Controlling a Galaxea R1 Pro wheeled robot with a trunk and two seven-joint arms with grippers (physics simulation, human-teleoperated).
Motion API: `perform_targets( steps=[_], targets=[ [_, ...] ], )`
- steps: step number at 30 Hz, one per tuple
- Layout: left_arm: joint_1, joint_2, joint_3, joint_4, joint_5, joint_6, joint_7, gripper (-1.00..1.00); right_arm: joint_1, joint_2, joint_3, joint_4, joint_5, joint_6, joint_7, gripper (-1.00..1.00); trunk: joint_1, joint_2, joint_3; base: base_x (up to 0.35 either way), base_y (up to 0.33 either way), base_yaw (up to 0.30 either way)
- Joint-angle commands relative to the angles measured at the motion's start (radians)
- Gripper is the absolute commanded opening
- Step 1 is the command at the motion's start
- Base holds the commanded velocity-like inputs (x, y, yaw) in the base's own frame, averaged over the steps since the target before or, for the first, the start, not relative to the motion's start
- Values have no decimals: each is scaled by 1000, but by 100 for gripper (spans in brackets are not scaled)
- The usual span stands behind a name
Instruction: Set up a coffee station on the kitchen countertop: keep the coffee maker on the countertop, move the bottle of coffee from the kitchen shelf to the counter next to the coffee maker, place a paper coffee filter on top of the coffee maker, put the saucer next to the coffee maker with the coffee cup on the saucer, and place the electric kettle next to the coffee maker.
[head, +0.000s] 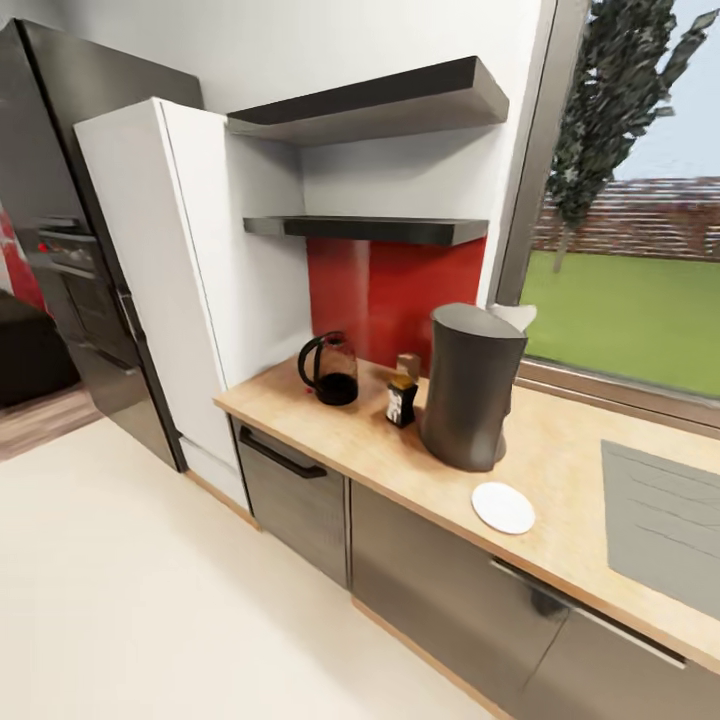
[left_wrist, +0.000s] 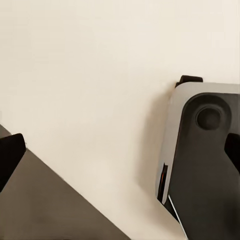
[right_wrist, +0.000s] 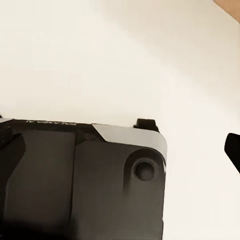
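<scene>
Coffee station check: approach the long light-wood kitchen countertop (head: 560, 470).

Beside the tall dark-grey coffee maker (head: 468, 388) stand the dark coffee bottle (head: 402, 398), smoky electric kettle (head: 330, 369) and flat white saucer (head: 503, 507). No cup sits on the saucer. Finger spread on both grippers cannot be told.

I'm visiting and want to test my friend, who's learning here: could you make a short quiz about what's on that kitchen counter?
1. True or false: the small dark jar with a brown-gold cap stands on the thin dark-grey floating shelf.
2. Which stands nearest the white tall cabinet? A) flat round white saucer B) round smoky glass kettle C) tall dark-grey coffee maker
3. Fill in: the saucer lies on the light-wood ____.

Key: 1 false, it stands on the countertop between kettle and coffee maker; 2 B; 3 countertop.
</scene>
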Motion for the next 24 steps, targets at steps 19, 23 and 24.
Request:
perform_targets(
  steps=[19,23,24],
  targets=[
    [-1,0,7,2,-11,-4,-4,100,-1,-1,8,1,-9,-1,1,100,1,-2,-4,203,267,240],
    [-1,0,7,2,-11,-4,-5,100,-1,0,10,1,-7,-1,1,100,1,-2,-4,282,223,23],
    [-1,0,7,2,-12,-4,-6,100,-1,0,10,1,-6,-1,2,100,1,-2,-4,283,222,8]
  ],
)
